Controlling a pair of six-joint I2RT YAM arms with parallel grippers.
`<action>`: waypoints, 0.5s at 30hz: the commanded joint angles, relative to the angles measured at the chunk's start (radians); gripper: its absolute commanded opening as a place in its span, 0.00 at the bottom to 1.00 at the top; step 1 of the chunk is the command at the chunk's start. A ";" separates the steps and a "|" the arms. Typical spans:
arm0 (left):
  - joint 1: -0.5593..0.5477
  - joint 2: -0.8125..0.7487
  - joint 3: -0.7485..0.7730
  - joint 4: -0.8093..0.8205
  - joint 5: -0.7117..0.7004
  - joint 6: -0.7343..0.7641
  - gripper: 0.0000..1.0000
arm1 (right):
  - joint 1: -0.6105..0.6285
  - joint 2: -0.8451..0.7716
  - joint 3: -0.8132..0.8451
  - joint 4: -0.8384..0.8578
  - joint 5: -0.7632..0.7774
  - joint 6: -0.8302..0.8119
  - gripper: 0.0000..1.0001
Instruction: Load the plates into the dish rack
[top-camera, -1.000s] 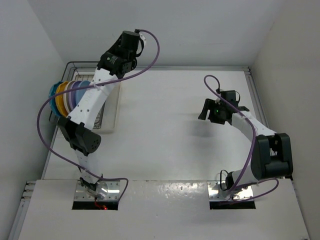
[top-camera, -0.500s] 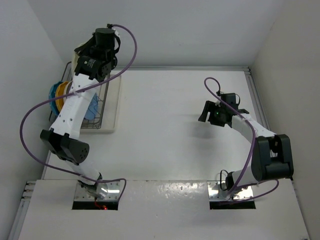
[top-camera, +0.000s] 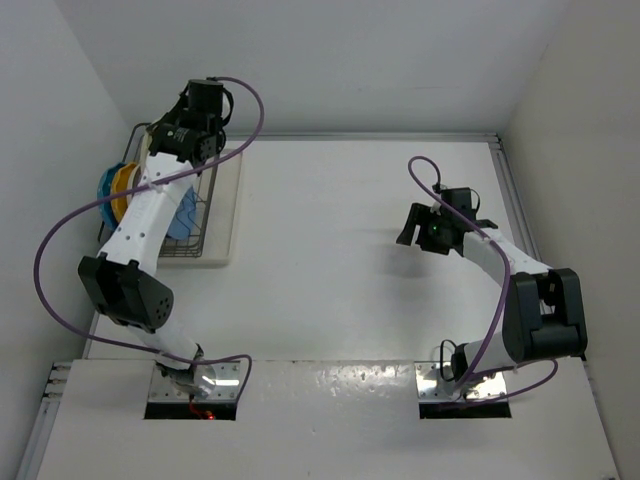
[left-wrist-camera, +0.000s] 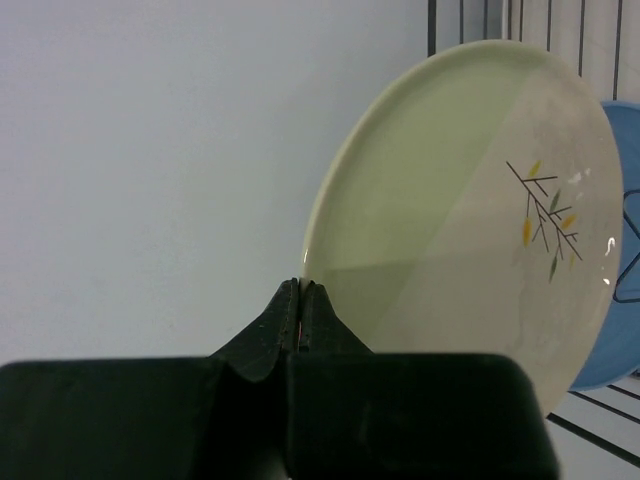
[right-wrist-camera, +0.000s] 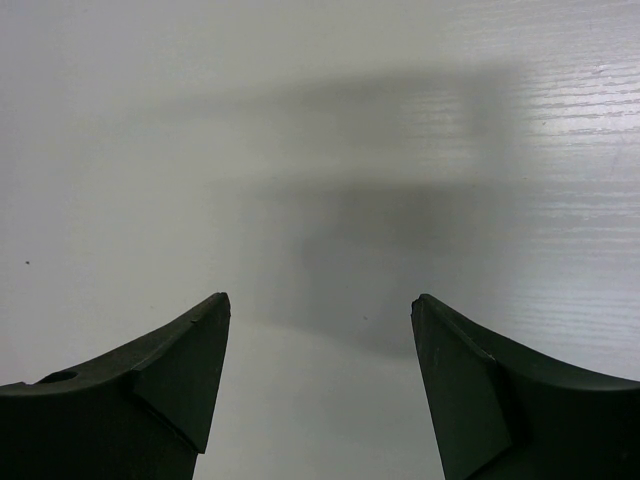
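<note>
In the left wrist view a cream-and-pale-green plate (left-wrist-camera: 470, 210) with a small twig mark stands on edge in the dish rack (left-wrist-camera: 598, 428), with a light blue plate (left-wrist-camera: 625, 310) behind it. My left gripper (left-wrist-camera: 302, 286) is shut, its tips right at that plate's left rim, and the rim is pinched between them. From above, the left wrist (top-camera: 185, 125) hangs over the far end of the dish rack (top-camera: 190, 250). Teal (top-camera: 105, 186), orange (top-camera: 122, 180) and light blue (top-camera: 181, 216) plates show there. My right gripper (top-camera: 410, 226) (right-wrist-camera: 320, 305) is open over bare table.
The rack sits on a cream drip tray (top-camera: 226, 200) in the table's far left corner, close to the left and back walls. The left forearm (top-camera: 140, 220) crosses over the rack and hides part of it. A purple cable (top-camera: 60, 250) loops off the left arm.
The left arm has swung left, from across the plates to the rack's far end. Its elbow has shifted left. The right arm has not moved.
</note>
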 joint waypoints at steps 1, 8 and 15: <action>0.012 -0.104 0.005 0.085 -0.054 0.003 0.00 | 0.003 -0.006 0.006 0.038 -0.005 0.011 0.74; 0.012 -0.132 -0.099 0.085 -0.017 -0.039 0.00 | 0.003 -0.012 -0.003 0.044 -0.005 0.020 0.74; 0.023 -0.143 -0.212 0.085 -0.007 -0.073 0.00 | 0.004 -0.032 -0.010 0.033 0.011 0.017 0.74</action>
